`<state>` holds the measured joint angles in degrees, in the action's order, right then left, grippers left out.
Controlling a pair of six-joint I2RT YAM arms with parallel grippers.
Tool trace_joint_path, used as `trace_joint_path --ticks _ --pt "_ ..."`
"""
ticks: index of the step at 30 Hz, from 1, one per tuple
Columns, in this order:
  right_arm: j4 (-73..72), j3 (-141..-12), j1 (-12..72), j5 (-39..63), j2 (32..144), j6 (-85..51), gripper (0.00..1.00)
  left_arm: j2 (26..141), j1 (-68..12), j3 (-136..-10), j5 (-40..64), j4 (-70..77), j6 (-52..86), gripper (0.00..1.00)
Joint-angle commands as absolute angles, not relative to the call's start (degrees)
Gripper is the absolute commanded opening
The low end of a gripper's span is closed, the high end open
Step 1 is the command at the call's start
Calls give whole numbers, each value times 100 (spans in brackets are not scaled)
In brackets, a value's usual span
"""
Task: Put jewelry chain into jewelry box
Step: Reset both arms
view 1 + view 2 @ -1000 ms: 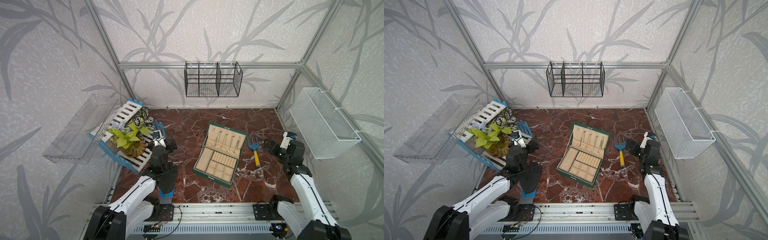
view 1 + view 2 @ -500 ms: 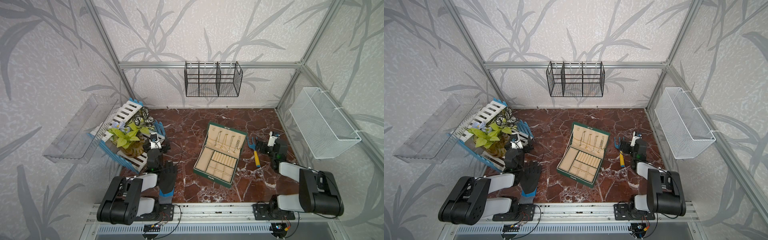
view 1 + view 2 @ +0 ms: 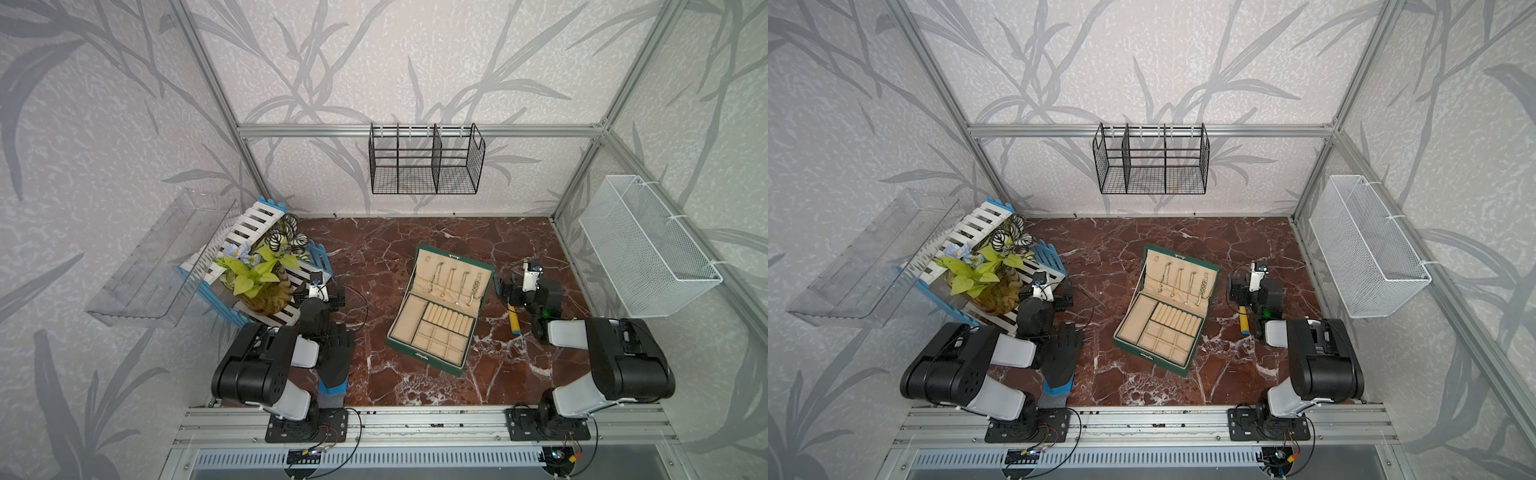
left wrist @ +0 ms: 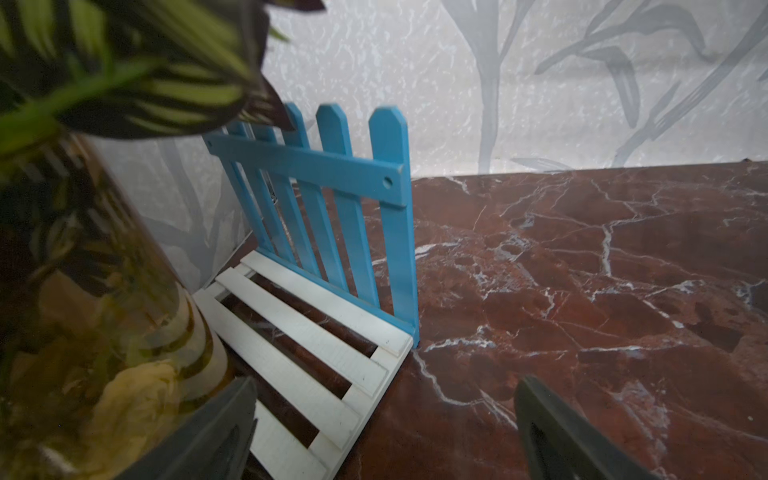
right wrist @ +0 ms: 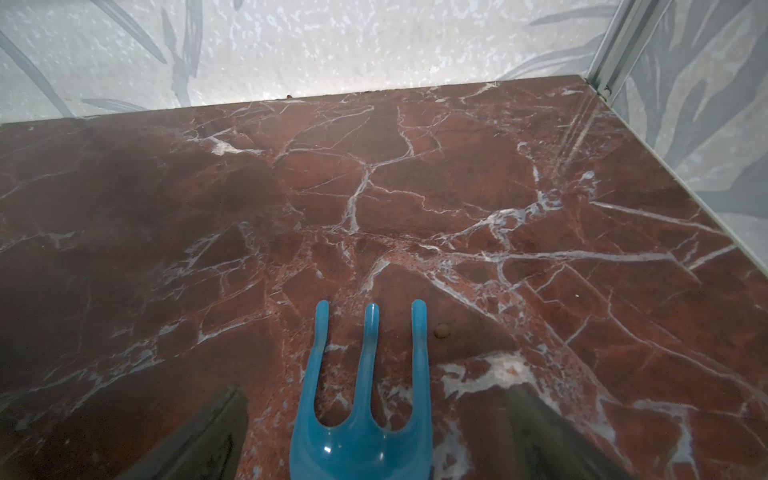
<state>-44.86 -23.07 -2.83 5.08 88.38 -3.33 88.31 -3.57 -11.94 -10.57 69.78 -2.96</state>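
The dark green jewelry box [image 3: 440, 309] [image 3: 1167, 316] lies open mid-table, its beige compartments bare. Several thin jewelry chains [image 3: 453, 282] hang from the hooks in its raised lid. My left gripper [image 3: 330, 298] [image 4: 384, 382] is low by the plant stand, well left of the box. It is open and holds nothing. My right gripper [image 3: 508, 291] [image 5: 372, 390] sits low just right of the box. It is open too, its fingers wide on either side of a blue garden fork's head [image 5: 361, 436], not touching it.
A blue and white slatted stand [image 3: 249, 232] holds a plant in a glass vase [image 3: 262, 291] at the left. A black glove [image 3: 334, 361] lies by the left arm. The fork's yellow handle [image 3: 514, 322] points to the front. Wire baskets [image 3: 424, 162] [image 3: 648, 249] and a clear shelf [image 3: 153, 257] hang on the walls.
Both arms have folded down and back toward the front rail. The right gripper has swung left and now sits over the fork. The left gripper has sunk beside the stand. Both stayed open.
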Motion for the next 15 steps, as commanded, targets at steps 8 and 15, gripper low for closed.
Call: trace_joint_path --ticks 8,15 --pt "-4614 -2384 -281 458 8789 -271 99 8705 -201 -1429 -795 6910 -55 100" --pt "-4569 -2400 -290 434 8785 -278 99 8711 -199 -1412 -792 6985 -69 100"
